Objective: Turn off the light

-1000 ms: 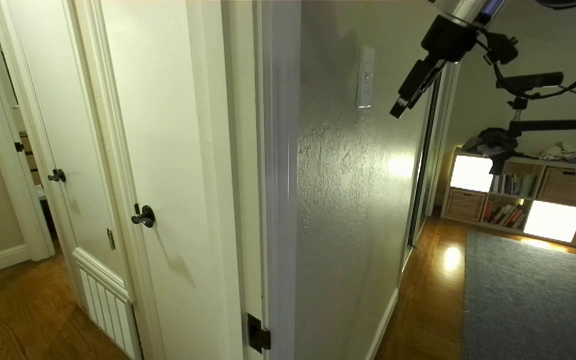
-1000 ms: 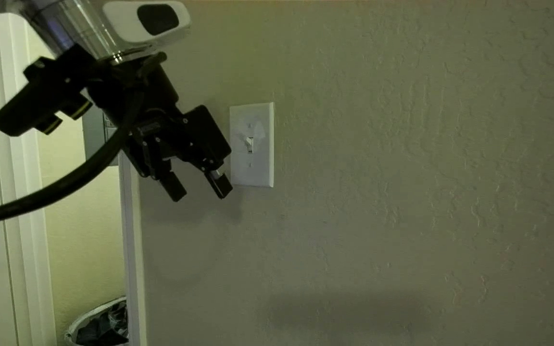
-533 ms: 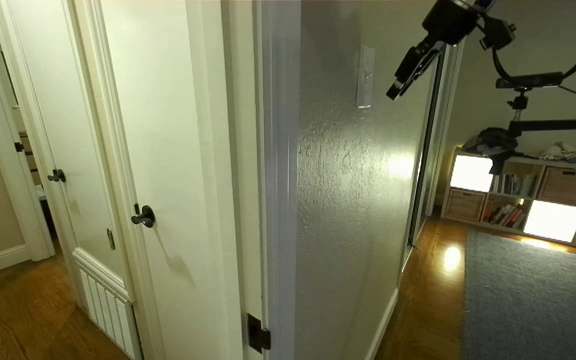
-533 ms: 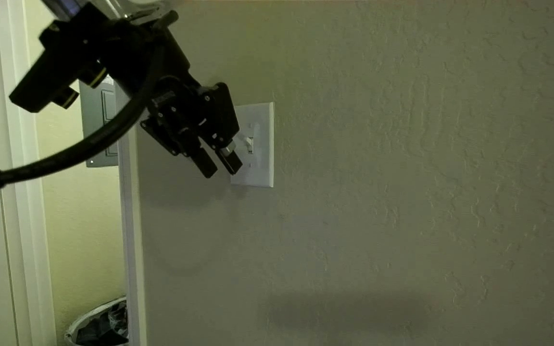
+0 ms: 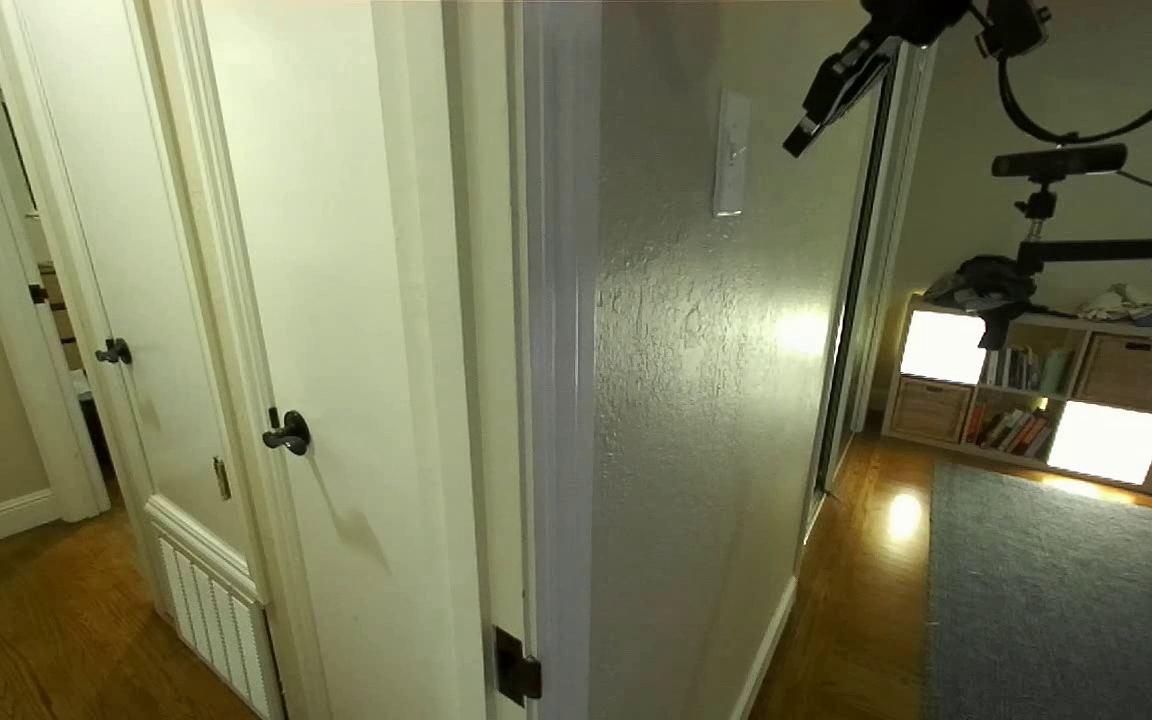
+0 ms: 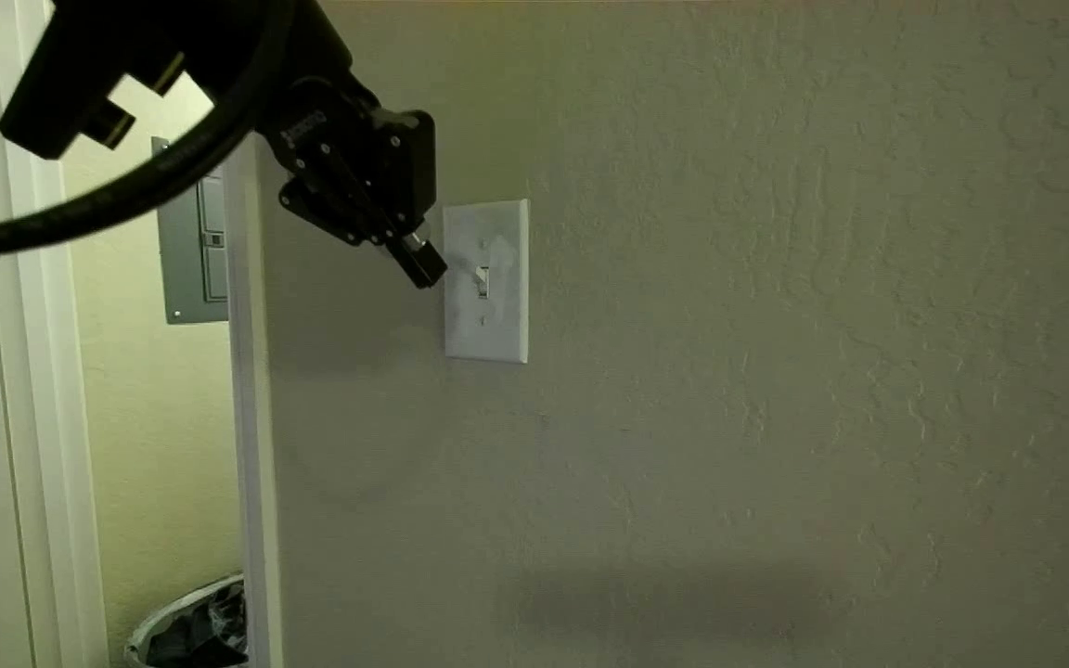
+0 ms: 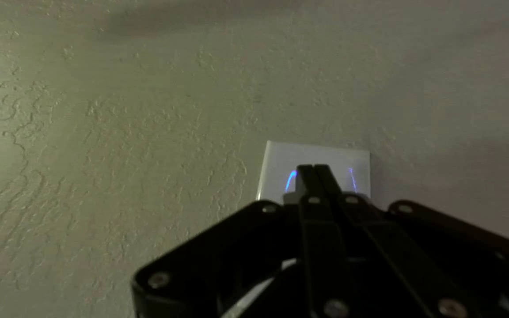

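The light itself is out of view. Its switch, a white upright plate (image 6: 502, 325) with a small toggle (image 6: 482, 281) that looks tilted up, sits on the wall; the plate (image 5: 732, 150) shows edge-on in an exterior view. My black gripper (image 6: 431, 276) is shut with nothing between its fingers. Seen there, its tips lie just left of the plate, about level with the toggle. A gap separates the gripper (image 5: 796, 147) from the wall in an exterior view. In the wrist view the gripper (image 7: 314, 167) overlaps the plate (image 7: 316, 152) and hides its lower part, toggle included.
The textured wall (image 6: 776, 371) ends at a door frame (image 6: 258, 464). A grey panel (image 6: 193, 255) is beyond it. White doors with a dark handle (image 5: 288, 433) stand around the corner. A shelf unit with glowing panels (image 5: 1108, 442) and a camera on a stand (image 5: 1058, 160) are farther back.
The fingers have come together from a wide opening. My gripper has risen from near the plate's bottom edge to about toggle height, ending slightly farther from the plate than half a second ago.
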